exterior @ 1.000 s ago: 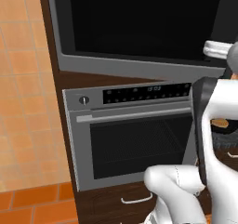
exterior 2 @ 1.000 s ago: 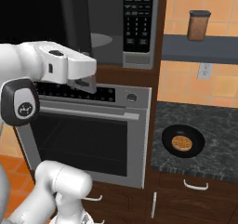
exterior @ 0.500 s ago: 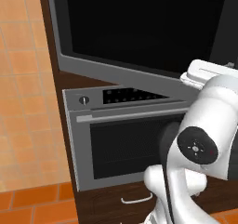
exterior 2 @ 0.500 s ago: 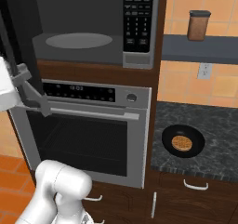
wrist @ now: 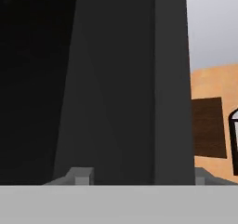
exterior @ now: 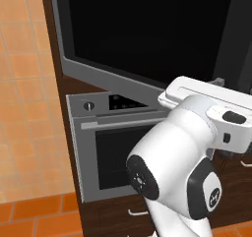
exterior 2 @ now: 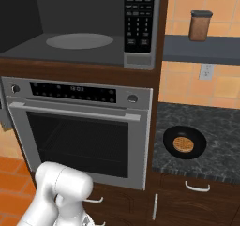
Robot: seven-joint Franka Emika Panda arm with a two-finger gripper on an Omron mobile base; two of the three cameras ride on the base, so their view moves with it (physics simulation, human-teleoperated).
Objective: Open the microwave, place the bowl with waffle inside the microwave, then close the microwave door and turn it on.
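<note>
1 microwave (exterior 2: 89, 28), 1 oven (exterior 2: 79, 131), 1 bowl (exterior 2: 184, 142) w/ 1 waffle (exterior 2: 183, 144), 1 jar (exterior 2: 200, 26).

The microwave (exterior 2: 93, 28) has a grey cavity and black keypad panel. Below it, the silver oven (exterior 2: 79, 131) has a dark window. Right of the oven, a black bowl (exterior 2: 184, 142) holds a golden-brown waffle (exterior 2: 183, 144) on the speckled dark tabletop (exterior 2: 220, 159).

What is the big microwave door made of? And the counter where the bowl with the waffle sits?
The microwave door looks like dark, glossy glass in a grey metal frame: the panel is flat black, and its edge is a pale grey strip. The counter looks like dark polished stone, perhaps granite, going by its grey speckles. The bowl is plain black, so ceramic or plastic; I can't tell which.
</note>
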